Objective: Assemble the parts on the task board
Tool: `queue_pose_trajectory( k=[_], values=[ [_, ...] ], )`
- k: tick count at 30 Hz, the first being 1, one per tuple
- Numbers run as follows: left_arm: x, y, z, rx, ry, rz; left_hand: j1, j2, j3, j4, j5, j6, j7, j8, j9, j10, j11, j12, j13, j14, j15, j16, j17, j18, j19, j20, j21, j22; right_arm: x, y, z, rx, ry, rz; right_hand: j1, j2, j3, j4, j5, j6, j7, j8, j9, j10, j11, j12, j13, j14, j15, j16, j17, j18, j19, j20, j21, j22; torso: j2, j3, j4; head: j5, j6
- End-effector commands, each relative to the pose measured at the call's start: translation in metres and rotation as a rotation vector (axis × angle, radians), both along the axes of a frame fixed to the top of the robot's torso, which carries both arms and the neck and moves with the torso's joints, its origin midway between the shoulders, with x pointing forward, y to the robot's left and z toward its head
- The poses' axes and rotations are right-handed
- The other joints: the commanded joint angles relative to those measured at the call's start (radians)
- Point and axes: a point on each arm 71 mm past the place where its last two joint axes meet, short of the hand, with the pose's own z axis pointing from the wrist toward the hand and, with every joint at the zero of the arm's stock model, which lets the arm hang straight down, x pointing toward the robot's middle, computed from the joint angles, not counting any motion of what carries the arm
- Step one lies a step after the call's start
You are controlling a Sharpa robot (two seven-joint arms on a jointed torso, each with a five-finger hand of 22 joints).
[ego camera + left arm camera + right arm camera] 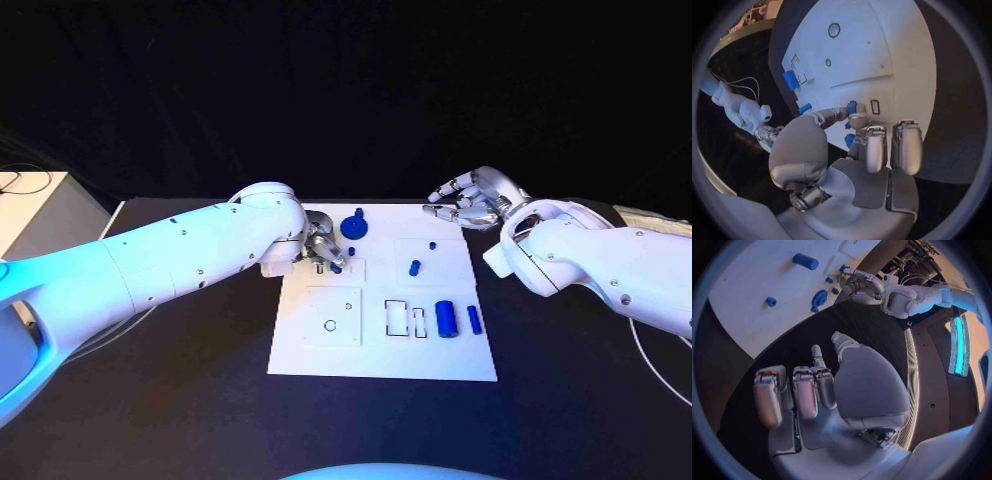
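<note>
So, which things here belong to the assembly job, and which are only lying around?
Belong to the job:
- task board
- small blue part pinched by the left hand
- blue cylinder
- blue bar
- blue disc part
- small blue peg

Only lying around:
- white box beside the table
- cables on it

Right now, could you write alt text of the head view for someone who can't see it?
The left hand pinches a small blue part over the white task board. The right hand hovers past the board's far corner, holding nothing.
</note>
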Motion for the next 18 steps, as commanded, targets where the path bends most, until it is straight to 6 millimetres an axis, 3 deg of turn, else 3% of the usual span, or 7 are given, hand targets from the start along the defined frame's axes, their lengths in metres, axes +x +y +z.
queue_pose_trajectory(
  k=[1, 18],
  values=[
    [-0.0029, -0.0033, -0.0052, 0.012, 0.031, -0.022, -0.009, 0.000, 0.043, -0.053, -0.006, 0.080, -0.074, 0.002, 0.386, 0.016, -0.010, 0.006, 0.001, 0.106, -0.008, 0.003, 0.263, -0.007, 0.004, -0.003, 0.001, 0.045, -0.0005, 0.0015, -0.0001, -0.008, -0.001, 0.016, -0.009, -0.001, 0.006, 0.001, 0.003, -0.005, 0.000, 0.003, -0.001, 0.083, 0.007, -0.006, 0.246, 0.089, 0.008, -0.007, 0.190, -0.012, 0.100, 0.009, -0.004, 0.257, 0.000, 0.0005, 0.0000, -0.001, -0.001],
    [-0.0040, -0.0057, -0.0061, 0.021, 0.045, -0.036, -0.019, -0.007, -0.003, -0.039, -0.013, 0.090, -0.080, 0.002, 0.391, 0.019, -0.014, 0.011, 0.002, 0.106, -0.011, 0.003, 0.263, -0.007, 0.006, -0.004, 0.001, 0.048, -0.0008, 0.0011, 0.0000, -0.008, -0.002, 0.016, -0.009, -0.001, 0.006, 0.001, 0.003, -0.005, 0.000, 0.003, -0.001, 0.083, 0.007, -0.006, 0.246, 0.089, 0.008, -0.007, 0.190, -0.012, 0.100, 0.009, -0.004, 0.257, -0.001, 0.0000, 0.0012, -0.004, -0.006]
  ],
)
